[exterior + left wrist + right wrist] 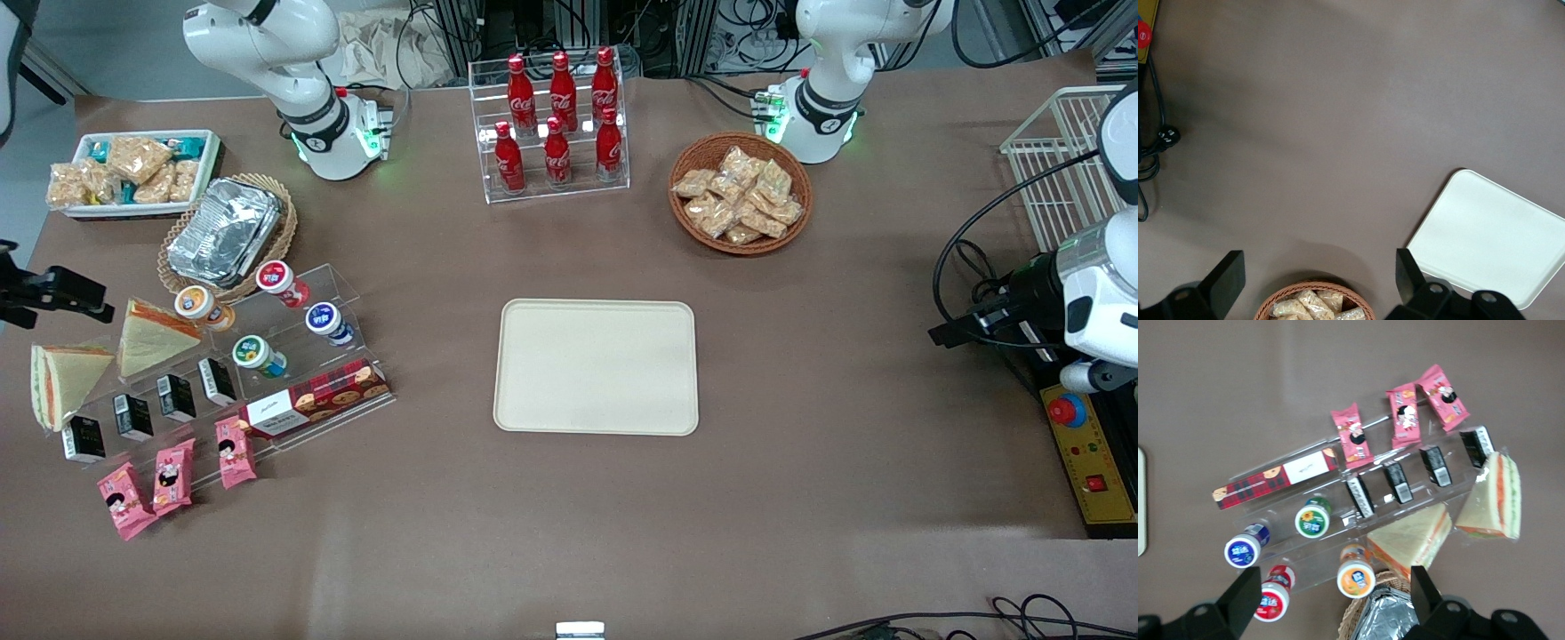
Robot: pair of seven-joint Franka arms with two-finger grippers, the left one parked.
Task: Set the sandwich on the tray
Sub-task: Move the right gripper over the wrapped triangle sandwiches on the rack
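sandwich (60, 384): clear-wrapped white-bread triangle, orange and green stripes on cut edge, left edge of front view beside clear rack (258, 373) | tray (596, 365): cream, frame centre | gripper (1331, 600): jaws wide, hovering above rack, holding nothing

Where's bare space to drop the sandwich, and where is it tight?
The tray is bare all over, with open table on every side. It is tight around the sandwich: a second sandwich and the clear rack sit beside it. The gripper hovers open above them.
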